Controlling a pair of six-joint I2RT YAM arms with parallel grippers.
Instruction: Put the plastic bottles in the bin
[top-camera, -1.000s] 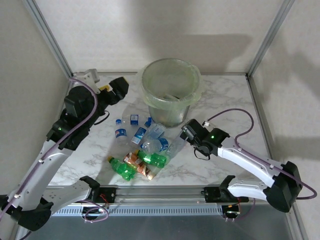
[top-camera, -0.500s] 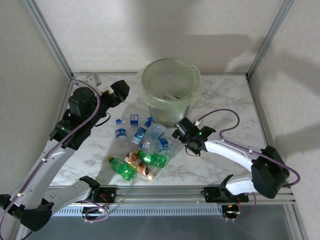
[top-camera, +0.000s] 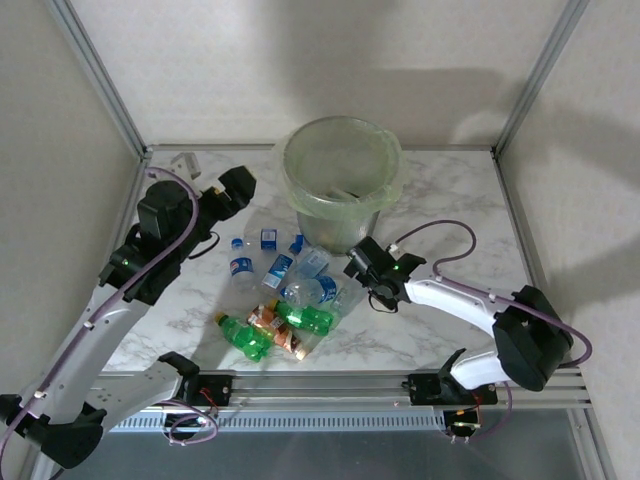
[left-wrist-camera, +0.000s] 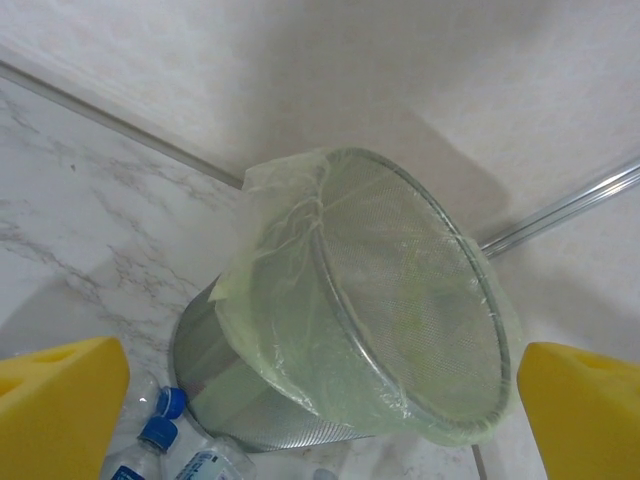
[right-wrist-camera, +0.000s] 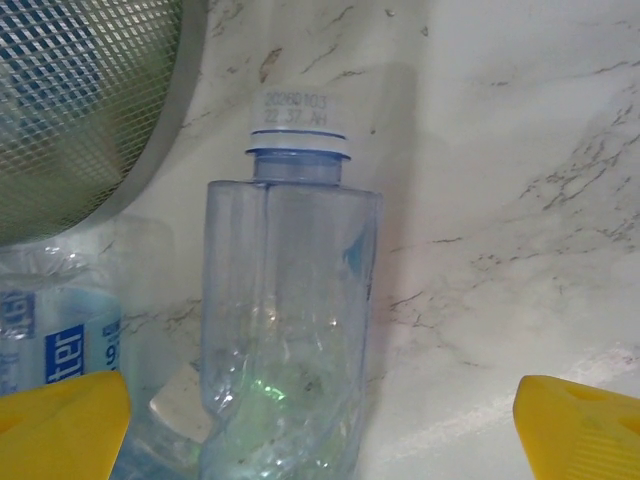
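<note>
— Plastic bottles (top-camera: 285, 295): where did they lie?
— Heaped on the marble table (top-camera: 450, 200), just in front of the bin (top-camera: 342, 185).
— And your arms?
— My left arm (top-camera: 130, 270) stretched upward, left gripper (top-camera: 235, 185) raised beside the bin, jaws wide and empty. My right arm (top-camera: 450, 295) lay low and bent, right gripper (right-wrist-camera: 322, 422) straddling a clear bottle (right-wrist-camera: 290, 300), jaws wide, pads apart from it.

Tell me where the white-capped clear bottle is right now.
In the right wrist view, the white-capped clear bottle lies on the marble table between the fingertips of the right gripper, with the bin at its upper left.
</note>
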